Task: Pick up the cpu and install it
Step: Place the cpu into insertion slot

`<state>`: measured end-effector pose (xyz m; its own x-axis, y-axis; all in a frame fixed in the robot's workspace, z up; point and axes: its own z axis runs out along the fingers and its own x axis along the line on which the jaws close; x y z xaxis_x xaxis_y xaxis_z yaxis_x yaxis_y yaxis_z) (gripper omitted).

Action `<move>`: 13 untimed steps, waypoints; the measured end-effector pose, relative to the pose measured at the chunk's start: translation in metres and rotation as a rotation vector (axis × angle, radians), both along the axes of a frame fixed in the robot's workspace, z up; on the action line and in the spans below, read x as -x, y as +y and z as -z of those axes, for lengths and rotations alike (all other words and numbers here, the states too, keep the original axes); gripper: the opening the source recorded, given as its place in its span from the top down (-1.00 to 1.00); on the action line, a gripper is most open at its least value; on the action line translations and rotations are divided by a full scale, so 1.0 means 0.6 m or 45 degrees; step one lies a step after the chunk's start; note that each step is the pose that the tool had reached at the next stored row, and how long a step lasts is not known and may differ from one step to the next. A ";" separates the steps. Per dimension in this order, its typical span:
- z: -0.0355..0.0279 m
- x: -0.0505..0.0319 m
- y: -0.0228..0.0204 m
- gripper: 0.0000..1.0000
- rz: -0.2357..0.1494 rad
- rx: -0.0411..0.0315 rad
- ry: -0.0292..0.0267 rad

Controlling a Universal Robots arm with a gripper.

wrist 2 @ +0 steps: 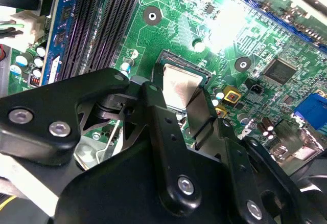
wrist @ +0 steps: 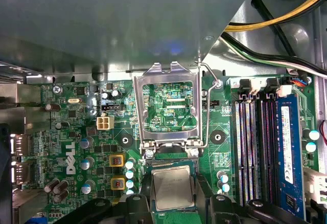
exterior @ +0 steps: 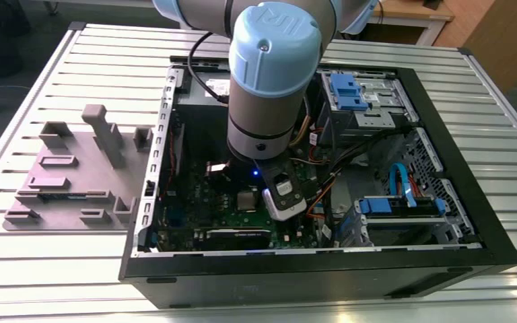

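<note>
Small flat square cpu (wrist: pixel 172 187) with a pale silvery metal top sits between the black fingers (wrist 2: pixel 153 106) of the arm's gripper (wrist: pixel 176 199). They appear pinched on two opposite edges of the chip, right over the dark-rimmed square socket on the green motherboard (wrist: pixel 76 132). Whether the chip has bottomed in the socket or hangs just above it I cannot tell. The hinged metal socket frame (wrist: pixel 166 106) lies swung open just beside the chip, its thin wire lever (wrist: pixel 207 106) raised. In the exterior view the gripper (exterior: pixel 281 195) works a little toward 8 o'clock from the middle of the open black computer case (exterior: pixel 330 269), and a grey slotted holder plate (exterior: pixel 70 175) lies at 9 o'clock of the case. Done well, this step likely calls for a level chip squared to the socket rim, a straight descent without sliding or pressing, and fingers clear of frame and lever.
</note>
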<state>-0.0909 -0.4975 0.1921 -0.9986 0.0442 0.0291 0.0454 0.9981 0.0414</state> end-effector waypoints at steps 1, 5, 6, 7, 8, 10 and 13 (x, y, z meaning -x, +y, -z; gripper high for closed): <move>0.000 0.000 0.0000 0.09 0.000 0.0000 0.0000; 0.000 0.000 0.0000 0.09 0.000 0.0000 0.0000; 0.000 0.000 0.0000 0.09 0.000 0.0000 0.0000; 0.000 0.000 0.0000 0.09 0.000 0.0000 0.0000; 0.000 0.000 0.0000 0.09 0.000 0.0000 0.0000; 0.000 0.000 0.0000 0.09 0.000 0.0002 0.0004; 0.000 0.000 -0.0001 0.20 0.001 0.0004 0.0002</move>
